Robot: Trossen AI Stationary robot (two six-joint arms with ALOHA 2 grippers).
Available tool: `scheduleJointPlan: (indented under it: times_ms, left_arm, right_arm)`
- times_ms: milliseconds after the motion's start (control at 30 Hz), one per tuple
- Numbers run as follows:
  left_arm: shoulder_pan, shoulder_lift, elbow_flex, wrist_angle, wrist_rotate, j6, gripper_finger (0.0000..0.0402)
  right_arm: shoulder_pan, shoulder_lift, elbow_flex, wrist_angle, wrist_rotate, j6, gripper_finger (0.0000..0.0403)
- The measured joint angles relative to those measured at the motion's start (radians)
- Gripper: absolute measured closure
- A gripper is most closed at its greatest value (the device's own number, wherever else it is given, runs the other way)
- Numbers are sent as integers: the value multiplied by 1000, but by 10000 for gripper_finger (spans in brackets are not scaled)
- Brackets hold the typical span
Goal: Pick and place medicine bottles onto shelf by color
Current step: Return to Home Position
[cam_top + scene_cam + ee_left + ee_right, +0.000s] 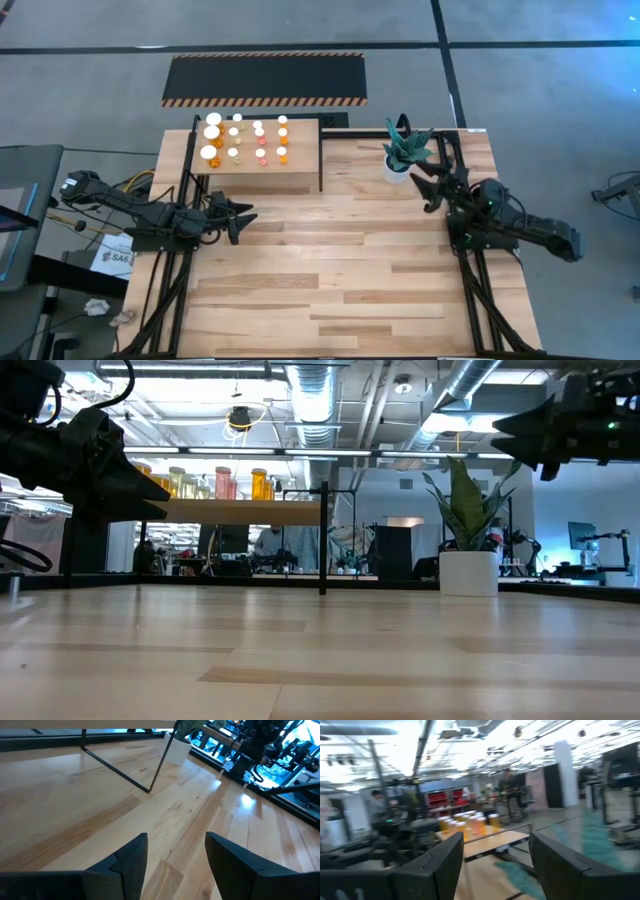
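The medicine bottles (245, 138), white-capped with orange, yellowish and reddish bodies, stand in rows on the flat top of the light-wood shelf (295, 175) at the table's far left. In the low view the bottles (225, 483) line the shelf's plank (240, 511). My left gripper (243, 214) hovers just near of the shelf, open, with bare table between its fingers (131, 860). My right gripper (424, 182) is at the far right, raised and open, holding nothing. The right wrist view shows the bottles (467, 824) far off.
A white pot with a green plant (405, 155) stands just beyond my right gripper. The shelf's thin black legs (150, 770) rise from the table. A black mat with orange-striped edges (265, 80) lies on the floor past the far edge. The table's bare wood (330, 280) spans the middle and near side.
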Motion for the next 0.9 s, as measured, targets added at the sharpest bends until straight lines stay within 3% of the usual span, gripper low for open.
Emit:
scheduleJointPlan:
  times_ms: [467, 900]
  left_arm:
    - [0, 0, 0, 0, 0, 0, 215]
    - [0, 0, 0, 0, 0, 0, 215]
  right_arm:
    - [-248, 0, -1, -22, -3, 69, 154]
    - [-275, 0, -2, -30, -1, 130, 154]
